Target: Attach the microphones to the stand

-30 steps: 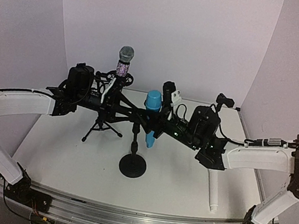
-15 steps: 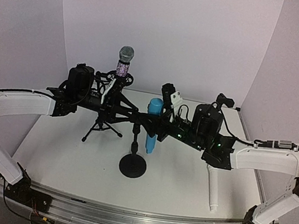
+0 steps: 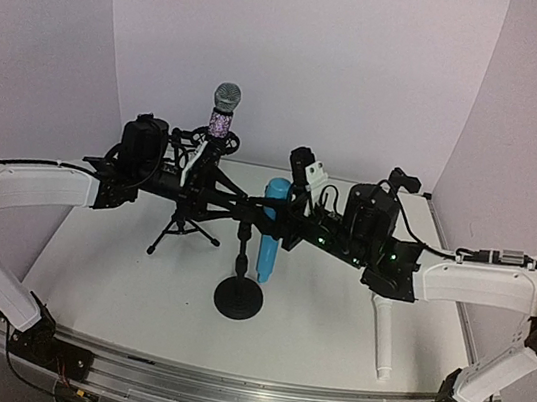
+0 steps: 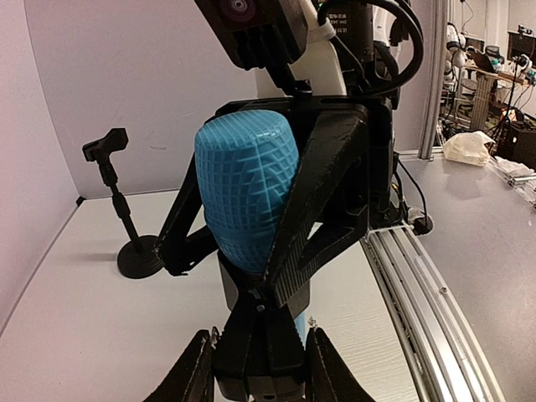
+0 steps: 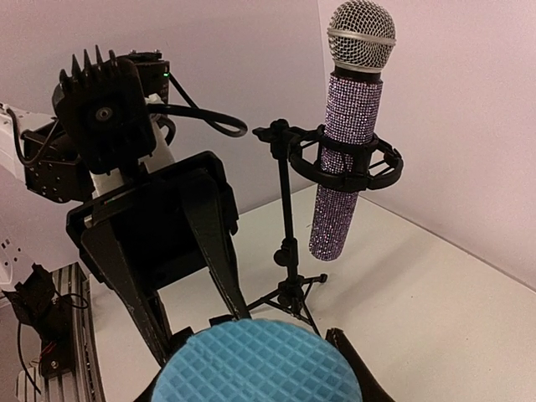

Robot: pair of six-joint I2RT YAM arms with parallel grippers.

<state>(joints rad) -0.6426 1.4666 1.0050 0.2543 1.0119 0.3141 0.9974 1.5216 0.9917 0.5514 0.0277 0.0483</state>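
Overhead view: two arms meet at the centre of the frame over a black stand with a round base (image 3: 238, 298). The right gripper (image 3: 284, 222) is clamped around the light blue microphone (image 3: 271, 234). It holds the microphone upright, head up, just beside the stand's post, with the lower end well above the table.

In the left wrist view, the left gripper (image 4: 256, 373) sits at the bottom edge with its fingers pressed on either side of the stand's black clip (image 4: 255, 347), bracing it. The blue body passes down at the clip, but whether it is seated cannot be told.

Likely risks:
- A push that misses the clip's mouth could twist the clip out of the left fingers or tip the stand.
- Letting go before the clip grips would drop the microphone onto the table.
- The two grippers are crowded together and could knock each other.

Above and left of centre, the glittery purple microphone (image 5: 347, 151) already sits in its tripod mount (image 5: 289, 251), close to the left arm, so a careless swing could topple it. The white microphone (image 3: 382, 339) lies on the table at lower right, not yet mounted
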